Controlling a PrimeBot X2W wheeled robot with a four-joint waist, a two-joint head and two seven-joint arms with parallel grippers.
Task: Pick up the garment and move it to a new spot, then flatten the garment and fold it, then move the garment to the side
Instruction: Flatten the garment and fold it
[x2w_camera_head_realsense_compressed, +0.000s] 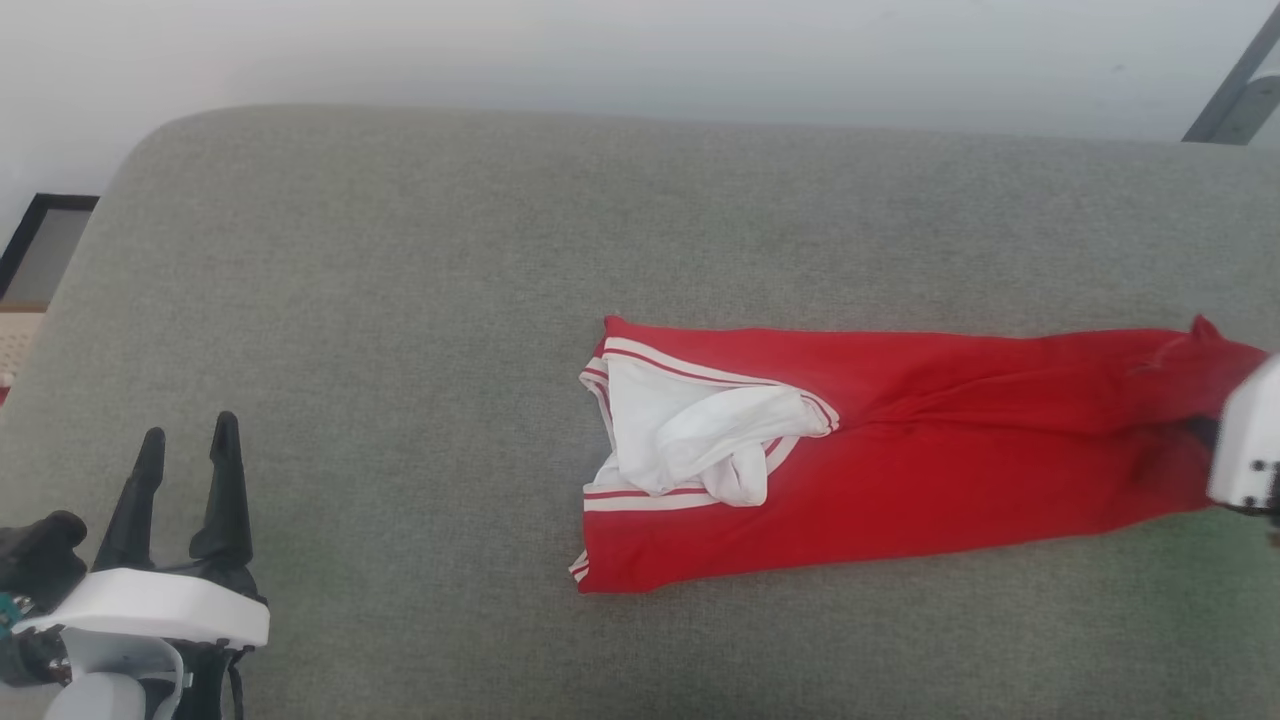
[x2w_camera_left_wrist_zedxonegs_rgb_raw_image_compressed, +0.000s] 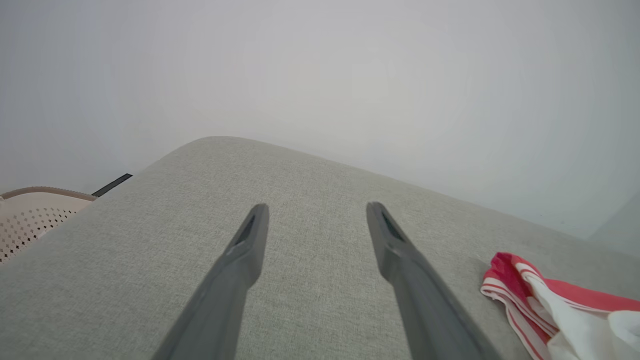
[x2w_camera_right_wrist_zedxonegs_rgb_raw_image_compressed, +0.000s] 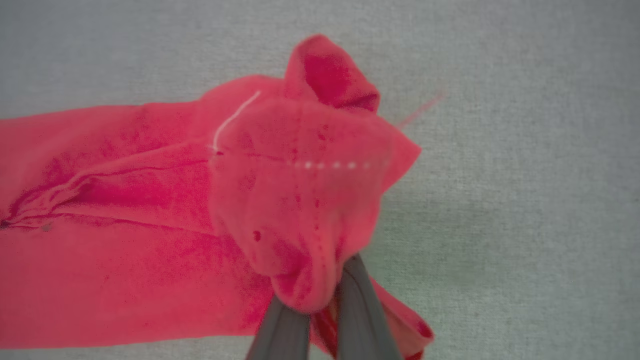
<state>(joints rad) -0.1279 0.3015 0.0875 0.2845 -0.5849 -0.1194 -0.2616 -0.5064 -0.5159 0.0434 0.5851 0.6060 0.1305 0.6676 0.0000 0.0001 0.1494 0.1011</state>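
1. On the grey cushion, right of centre: garment, drawn out into a long red band, white sleeve bunched at its left end.
2. At the garment's right end: right gripper, clamped on a bunch of red cloth.
3. At lower left, over bare cushion, well apart from the garment: left gripper, fingers spread, holding nothing.

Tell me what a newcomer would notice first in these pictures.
The red garment jumps out, stretched long across the right half of the grey cushion, with a white sleeve bunched at its left end. The right claw is shut on the garment's far right end, while the left claw sits open at the lower left, apart from it.
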